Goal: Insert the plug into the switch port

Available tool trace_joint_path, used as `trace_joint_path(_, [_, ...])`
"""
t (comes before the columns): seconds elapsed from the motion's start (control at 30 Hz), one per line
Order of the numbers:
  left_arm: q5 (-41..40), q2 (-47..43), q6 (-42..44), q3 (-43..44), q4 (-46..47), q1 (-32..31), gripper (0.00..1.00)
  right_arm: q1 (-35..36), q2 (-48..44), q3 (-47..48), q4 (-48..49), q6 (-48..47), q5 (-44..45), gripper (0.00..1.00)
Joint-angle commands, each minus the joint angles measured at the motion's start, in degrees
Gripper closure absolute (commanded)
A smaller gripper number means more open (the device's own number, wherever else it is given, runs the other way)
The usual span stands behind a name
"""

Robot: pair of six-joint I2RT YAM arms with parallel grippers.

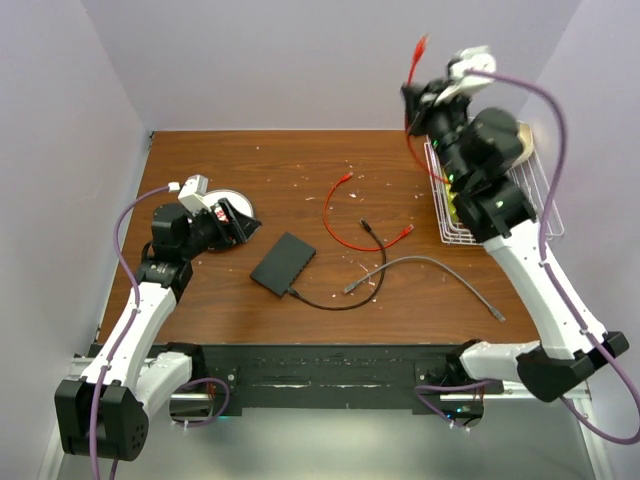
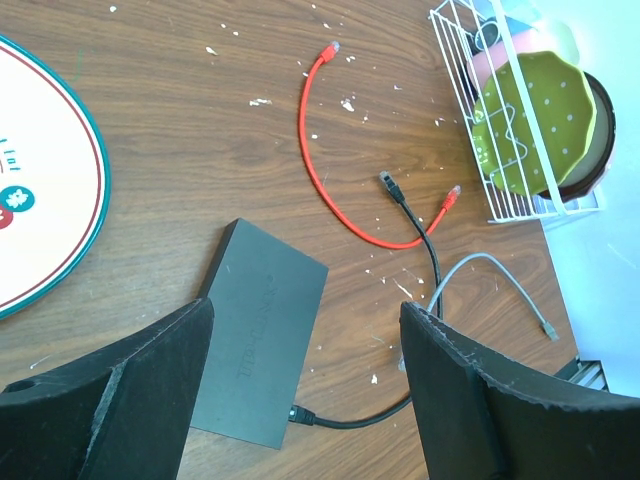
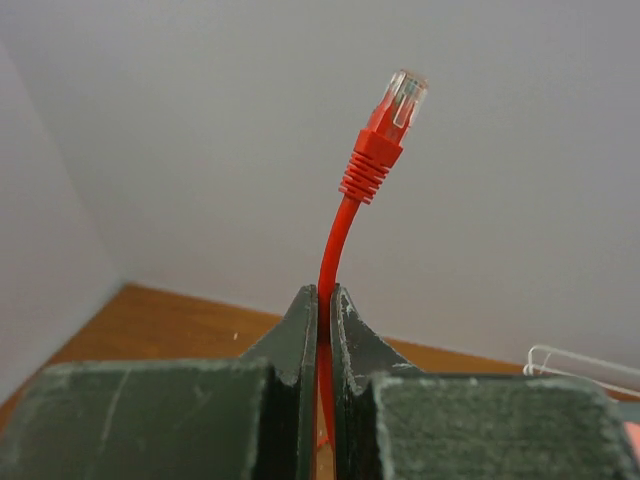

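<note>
The switch (image 1: 283, 263) (image 2: 262, 330) is a flat black box lying mid-table, with a black cable (image 1: 340, 300) (image 2: 300, 415) plugged into its near edge. My right gripper (image 1: 413, 85) (image 3: 324, 292) is raised high at the back right, shut on a red cable. That cable's clear-tipped plug (image 1: 421, 43) (image 3: 390, 120) sticks up above the jaws. The rest of it hangs down below the gripper. My left gripper (image 1: 235, 222) (image 2: 305, 310) hovers left of the switch, open and holding nothing.
A white plate (image 1: 228, 203) (image 2: 40, 200) with red dots lies under the left arm. A wire rack (image 1: 490, 200) (image 2: 500, 180) holding a green dish (image 2: 535, 120) stands at the right. A second red cable (image 1: 335, 215) (image 2: 330, 190) and a grey cable (image 1: 430, 265) (image 2: 495, 265) lie loose beside the switch.
</note>
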Motion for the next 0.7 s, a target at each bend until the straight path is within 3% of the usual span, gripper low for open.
trace_joint_path(0.0, [1.72,-0.58,1.88,2.08,1.35,0.18,0.2,-0.04,-5.47,-14.21,-3.9,4.1,-8.48,1.0])
trace_joint_path(0.3, [5.67,0.73,-0.76,-3.46,11.26,0.18,0.2,2.59,-7.77,-35.85,-6.81,8.84,-20.43,1.0])
trace_joint_path(0.43, [8.04,1.26,-1.9,-5.92,15.31,0.18,0.21,12.33,-3.83,-40.43,-5.48,8.94,-15.18,1.0])
trace_joint_path(0.67, [13.23,2.75,-3.75,-13.37,23.48,-2.27,0.22,16.92,5.32,-48.16,3.74,10.78,-17.8,1.0])
